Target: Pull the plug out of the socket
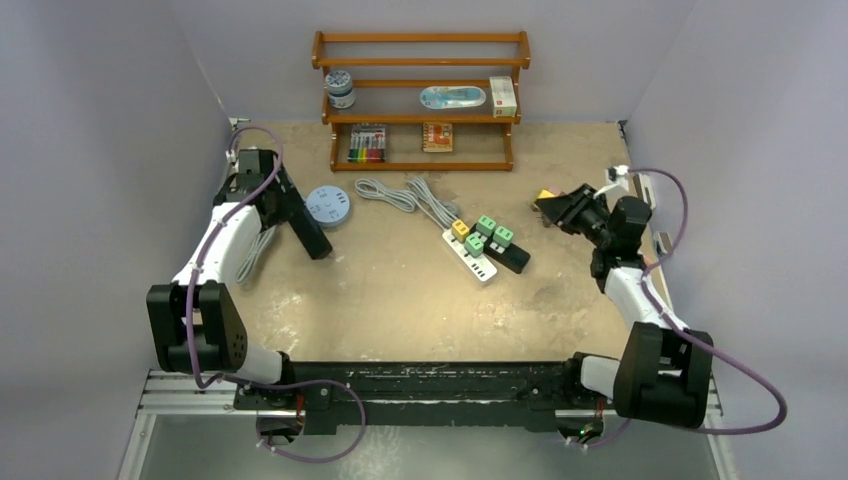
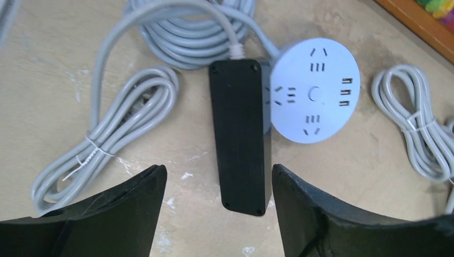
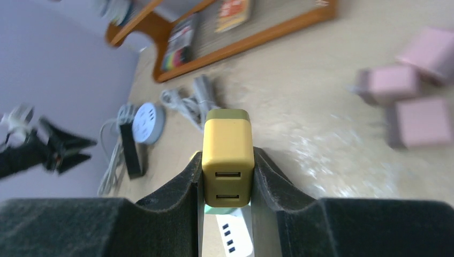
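Observation:
My right gripper point(image 3: 227, 179) is shut on a yellow plug point(image 3: 227, 152) with two USB ports, held in the air. In the top view that plug point(image 1: 545, 194) is at the right, apart from the white socket strip point(image 1: 470, 257) in the middle. The strip point(image 3: 234, 235) shows below the held plug. It still carries one green plug point(image 1: 487, 225) and another yellow plug point(image 1: 460, 228). My left gripper point(image 2: 218, 170) is open above the near end of a black power strip point(image 2: 239, 136), touching nothing.
A round white socket point(image 2: 316, 91) lies against the black strip, with grey cable coils point(image 2: 115, 134) on both sides. A black block point(image 1: 512, 258) sits beside the white strip. A wooden shelf point(image 1: 420, 120) stands at the back. Three blurred pink blocks point(image 3: 417, 101) lie on the table.

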Robot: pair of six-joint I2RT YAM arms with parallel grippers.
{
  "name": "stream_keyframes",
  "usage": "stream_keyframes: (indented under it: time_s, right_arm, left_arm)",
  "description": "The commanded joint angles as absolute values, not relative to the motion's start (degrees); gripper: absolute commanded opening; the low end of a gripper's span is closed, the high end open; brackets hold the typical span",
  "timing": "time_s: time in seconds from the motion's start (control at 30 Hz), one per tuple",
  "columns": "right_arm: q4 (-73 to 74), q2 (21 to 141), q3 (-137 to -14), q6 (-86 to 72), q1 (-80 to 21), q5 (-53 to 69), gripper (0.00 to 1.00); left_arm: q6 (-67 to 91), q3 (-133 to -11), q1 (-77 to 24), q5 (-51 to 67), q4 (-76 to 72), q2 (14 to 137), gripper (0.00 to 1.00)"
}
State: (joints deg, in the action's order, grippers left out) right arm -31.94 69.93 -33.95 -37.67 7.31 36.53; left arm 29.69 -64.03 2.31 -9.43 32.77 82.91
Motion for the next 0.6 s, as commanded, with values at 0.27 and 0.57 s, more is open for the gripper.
stream_keyframes:
  time_s: [0.27,0.57]
  right_arm:
    - [-9.68,63.97,-27.59,-48.32,11.07,19.83,0.00]
    - [-10.80,69.35,-32.76,-37.75,10.69,16.35,0.00]
  left_arm:
    - [34.02,-74.71,3.01,-11.14,31.24,75.81,0.77]
    - [41.00,-70.19,-10.85,-5.40,22.17,80.55,0.78]
